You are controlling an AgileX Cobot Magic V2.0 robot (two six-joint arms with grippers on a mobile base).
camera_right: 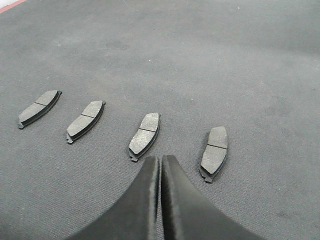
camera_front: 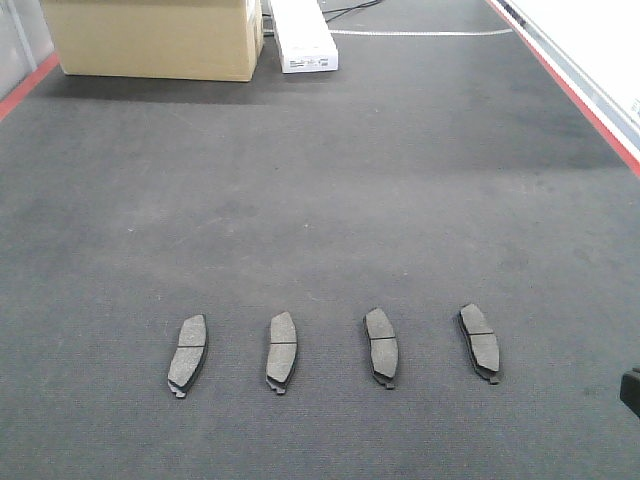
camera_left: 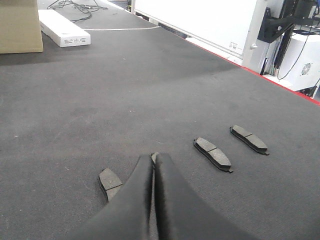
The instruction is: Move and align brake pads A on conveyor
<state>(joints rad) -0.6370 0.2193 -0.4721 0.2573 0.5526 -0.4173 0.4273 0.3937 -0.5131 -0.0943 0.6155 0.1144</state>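
Note:
Several dark-grey brake pads lie side by side in a row on the dark conveyor belt (camera_front: 330, 200), from the leftmost pad (camera_front: 187, 355) to the rightmost pad (camera_front: 480, 342). My left gripper (camera_left: 154, 160) is shut and empty, held above the belt. Its fingers hide most of one pad, with another pad (camera_left: 110, 182) to their left and two more (camera_left: 213, 154) to the right. My right gripper (camera_right: 160, 160) is shut and empty, held above the belt, to the right of the row. Only a dark bit of it (camera_front: 631, 392) shows in the front view.
A cardboard box (camera_front: 155, 40) and a long white box (camera_front: 303, 35) stand at the belt's far end. Red strips (camera_front: 590, 105) run along the belt's edges. A white panel (camera_left: 200, 22) and equipment stand beyond the right edge.

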